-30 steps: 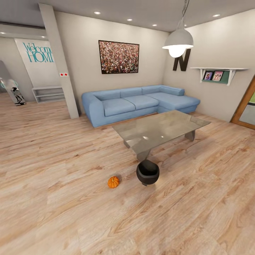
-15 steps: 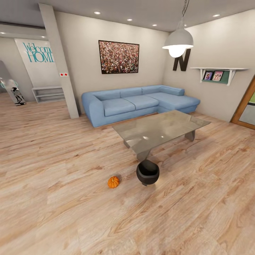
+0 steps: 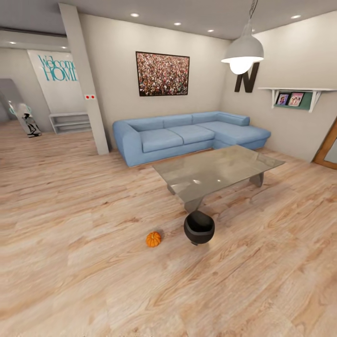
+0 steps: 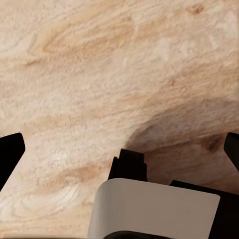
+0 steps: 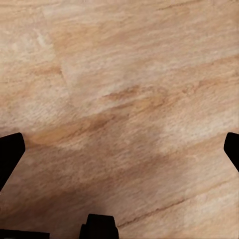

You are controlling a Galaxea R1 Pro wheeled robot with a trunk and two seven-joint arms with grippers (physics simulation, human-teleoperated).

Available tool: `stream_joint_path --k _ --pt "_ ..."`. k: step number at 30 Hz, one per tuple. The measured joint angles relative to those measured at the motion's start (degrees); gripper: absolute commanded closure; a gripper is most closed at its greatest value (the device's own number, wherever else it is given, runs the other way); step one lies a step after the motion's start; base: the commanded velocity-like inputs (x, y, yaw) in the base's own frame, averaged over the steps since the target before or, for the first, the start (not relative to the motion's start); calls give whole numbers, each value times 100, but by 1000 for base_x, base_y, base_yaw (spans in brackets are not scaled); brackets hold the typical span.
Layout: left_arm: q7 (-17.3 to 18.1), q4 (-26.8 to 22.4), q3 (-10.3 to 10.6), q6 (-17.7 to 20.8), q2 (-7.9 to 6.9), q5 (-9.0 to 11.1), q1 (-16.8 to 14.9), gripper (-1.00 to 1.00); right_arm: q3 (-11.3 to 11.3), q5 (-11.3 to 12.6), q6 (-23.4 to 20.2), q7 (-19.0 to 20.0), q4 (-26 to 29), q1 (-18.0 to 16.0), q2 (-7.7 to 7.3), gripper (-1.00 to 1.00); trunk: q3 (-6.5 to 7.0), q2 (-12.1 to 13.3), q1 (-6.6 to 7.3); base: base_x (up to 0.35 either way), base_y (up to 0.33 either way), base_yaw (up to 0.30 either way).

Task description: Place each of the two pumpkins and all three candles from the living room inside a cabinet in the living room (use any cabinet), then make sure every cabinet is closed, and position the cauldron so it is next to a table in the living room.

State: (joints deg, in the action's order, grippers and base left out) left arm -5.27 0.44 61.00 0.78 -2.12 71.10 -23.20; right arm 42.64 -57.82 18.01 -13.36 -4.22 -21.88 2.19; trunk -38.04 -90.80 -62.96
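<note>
view shifted; pumpkin (image 3: pixel 153 239) beside cauldron (image 3: pixel 199 228), well apart from both wide-spread claws (image 4: pixel 119 144) (image 5: pixel 119 149)

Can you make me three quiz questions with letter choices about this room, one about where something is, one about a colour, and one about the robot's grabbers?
1. Where is the cauldron?
A. on the sofa
B. on the floor by the glass table's near leg
C. on top of the table

2. What colour is the sofa?
A. blue
B. red
C. green

3. How are the left gripper and right gripper?
A. both squeezing a pumpkin
B. both open and empty
C. one holding a candle

Answers:
1 B, it sits on the wood floor just in front of the table, with the pumpkin beside it.
2 A, its cushions are light blue.
3 B, the fingertips stand wide apart over bare floor.
</note>
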Motion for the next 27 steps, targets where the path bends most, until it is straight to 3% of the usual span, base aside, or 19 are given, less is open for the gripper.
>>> stream_joint_path --k 12,27 --pt "0 0 0 0 -1 0 0 -100 0 -1 0 0 0 0 0 -100 -86 0 0 0 0 166" --pt "0 0 0 1 -4 0 0 -100 2 -2 0 0 0 0 0 -100 -177 0 0 0 0 -12"
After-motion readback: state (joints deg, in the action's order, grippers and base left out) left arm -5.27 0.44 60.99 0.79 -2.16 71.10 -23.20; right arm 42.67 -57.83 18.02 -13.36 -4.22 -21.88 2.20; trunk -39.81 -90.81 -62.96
